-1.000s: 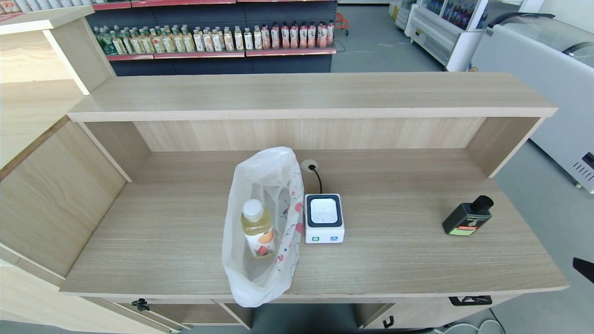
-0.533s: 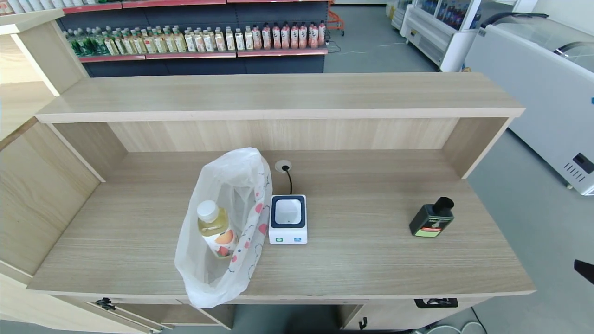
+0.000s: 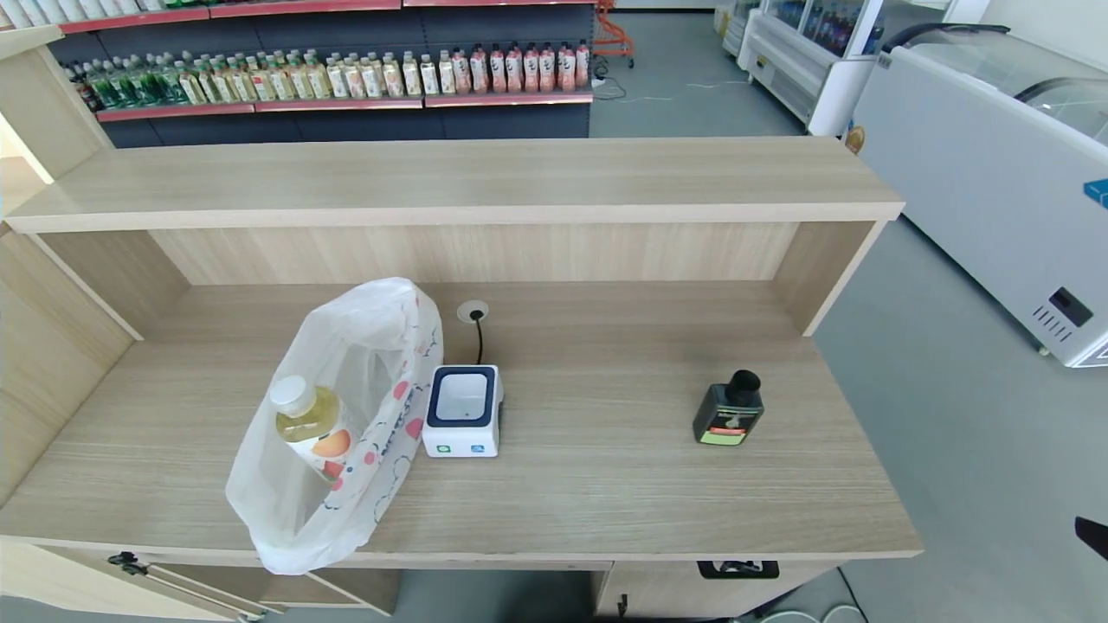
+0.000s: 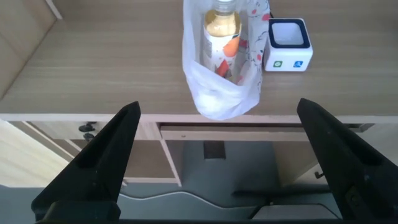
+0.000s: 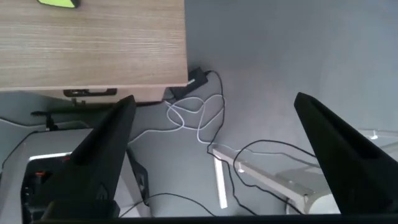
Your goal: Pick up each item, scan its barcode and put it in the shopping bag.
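Observation:
A white plastic shopping bag (image 3: 346,389) stands open on the wooden counter (image 3: 606,493), left of the middle. Inside it is a yellow drink bottle (image 3: 307,422) with a white cap. Just right of the bag sits the white barcode scanner (image 3: 463,411). A small dark bottle (image 3: 729,408) with a black cap and a green label stands alone toward the counter's right end. My left gripper (image 4: 217,106) hangs open in front of the counter's front edge, facing the bag (image 4: 224,56) and scanner (image 4: 287,45). My right gripper (image 5: 214,99) is open and holds nothing, off the counter's right end over the floor.
A raised back ledge (image 3: 450,186) and side walls enclose the counter. Loose cables (image 5: 199,118) lie on the grey floor by the counter's right corner. Shelves of drinks (image 3: 346,78) and a chest freezer (image 3: 995,156) stand farther back.
The head camera has swung to the right, so the whole scene slid left in the picture. Bag, scanner and dark bottle keep their places on the counter.

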### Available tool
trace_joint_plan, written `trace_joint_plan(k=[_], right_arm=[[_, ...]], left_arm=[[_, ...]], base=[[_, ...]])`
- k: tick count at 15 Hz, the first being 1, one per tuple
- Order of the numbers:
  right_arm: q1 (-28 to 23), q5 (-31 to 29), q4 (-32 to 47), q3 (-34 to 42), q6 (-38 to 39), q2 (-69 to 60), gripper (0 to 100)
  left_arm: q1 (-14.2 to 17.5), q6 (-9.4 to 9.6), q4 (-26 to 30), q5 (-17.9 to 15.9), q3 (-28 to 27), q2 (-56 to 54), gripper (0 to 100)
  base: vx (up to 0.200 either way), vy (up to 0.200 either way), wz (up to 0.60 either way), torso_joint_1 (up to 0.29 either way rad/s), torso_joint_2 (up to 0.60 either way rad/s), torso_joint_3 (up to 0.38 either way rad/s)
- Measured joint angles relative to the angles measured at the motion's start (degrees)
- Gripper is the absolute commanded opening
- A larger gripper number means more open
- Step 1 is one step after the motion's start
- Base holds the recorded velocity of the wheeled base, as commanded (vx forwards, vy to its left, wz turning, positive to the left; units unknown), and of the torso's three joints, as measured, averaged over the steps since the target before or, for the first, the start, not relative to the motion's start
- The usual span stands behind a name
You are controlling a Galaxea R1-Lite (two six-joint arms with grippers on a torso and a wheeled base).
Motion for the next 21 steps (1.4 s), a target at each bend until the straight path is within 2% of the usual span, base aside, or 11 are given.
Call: trace_joint_plan(k=[4, 8, 11, 16, 18, 21], right_arm=[[-0.1, 0.0, -0.1, -0.9, -3.2, 2.0, 100], [-0.1, 0.6, -0.4, -4.4, -10.2, 8.7, 100], [0.3, 3.7, -0.7, -7.2, -14.1, 15.9, 100], [1.6, 8.7, -10.4, -8.4, -14.8, 28.0, 100], [2.9, 15.1, -13.1, -8.7, -15.0, 32.2, 100], [6.0, 16.6, -18.4, -9.3, -15.6, 37.7, 100]], left_arm=[[0.0, -0.4, 0.0, 0.0, 0.0, 0.0, 100], [0.0, -0.43, 0.0, 0.0, 0.0, 0.0, 100], [0.0, -0.43, 0.0, 0.0, 0.0, 0.0, 100], [0.1, -0.44, 0.0, 0.0, 0.0, 0.0, 100], [0.0, -0.46, 0.0, 0.0, 0.0, 0.0, 100], [0.0, -0.46, 0.0, 0.0, 0.0, 0.0, 100]], base=[[0.0, -0.05, 0.0, 0.001, 0.0, 0.001], [0.0, 0.0, 0.0, 0.0, 0.0, 0.0], [0.0, 0.0, 0.0, 0.0, 0.0, 0.0], [0.0, 0.0, 0.0, 0.0, 0.0, 0.0], [0.0, 0.0, 0.0, 0.0, 0.0, 0.0], [0.0, 0.0, 0.0, 0.0, 0.0, 0.0]])
